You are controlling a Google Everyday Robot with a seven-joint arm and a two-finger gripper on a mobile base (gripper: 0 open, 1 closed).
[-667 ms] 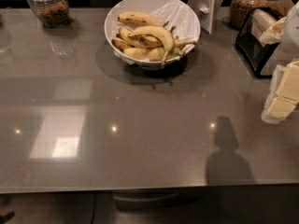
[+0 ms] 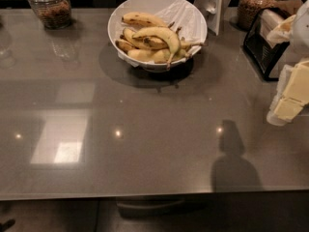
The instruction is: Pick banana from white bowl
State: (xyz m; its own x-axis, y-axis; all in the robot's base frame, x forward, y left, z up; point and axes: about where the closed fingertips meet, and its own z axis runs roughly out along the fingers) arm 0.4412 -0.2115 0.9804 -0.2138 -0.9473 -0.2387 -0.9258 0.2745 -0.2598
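Observation:
The white bowl (image 2: 193, 21) stands at the back middle of the grey table, lined with white paper. Several yellow bananas lie in it; the top banana (image 2: 157, 34) curves across the pile. Another banana (image 2: 142, 19) lies behind it. My gripper (image 2: 288, 98) shows as cream-coloured blocks at the right edge of the view. It hangs above the table, well to the right of the bowl and nearer to me. It holds nothing that I can see.
A glass jar (image 2: 49, 6) stands at the back left, another jar (image 2: 256, 6) at the back right. A black wire rack (image 2: 264, 47) with packets stands right of the bowl. A white card stand (image 2: 212, 6) is behind the bowl.

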